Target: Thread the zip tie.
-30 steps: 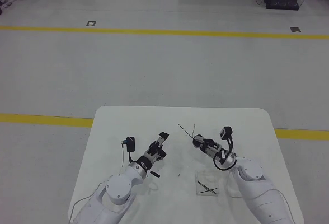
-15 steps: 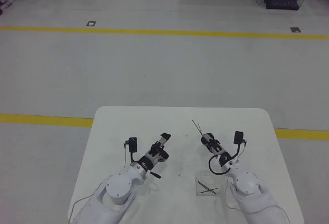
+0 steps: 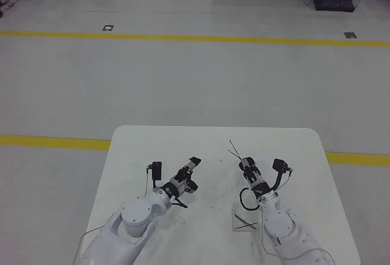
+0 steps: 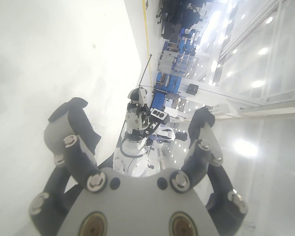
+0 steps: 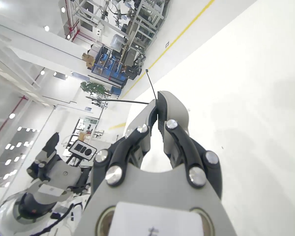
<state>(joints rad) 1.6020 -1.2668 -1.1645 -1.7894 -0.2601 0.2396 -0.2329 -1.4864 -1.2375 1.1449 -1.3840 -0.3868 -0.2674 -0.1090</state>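
right arm has carried the zip tie sideways; threading not started

the zip tie (image 5: pixel 152 84) is pinched partway along its length in the clenched right gripper (image 5: pixel 157 101). it is held above the white table (image 3: pixel 148 142), and two thin strands fan out from the fingertips. the one ending in a small head points toward the far edge, and the other runs off toward the left arm. neither end meets the other, so there is no loop.

change: over the last second the right gripper moved away from the left gripper (image 4: pixel 136 112) toward its own side of the table, and the wrist rolled. in the last half second it barely moved. the left gripper has kept its place, jaws spread and empty, facing the tie across a wider gap than before.

my reading: this was a repositioning step only. the left claw needs to catch one strand before the tail can go into the head.

room: there is bare tabletop between the two grippers. the head end sits inside the far table edge with room to spare. crossed spare ties (image 3: pixel 246 224) lie on the table close to the right arm, near the front edge. i should avoid lowering the right arm there.
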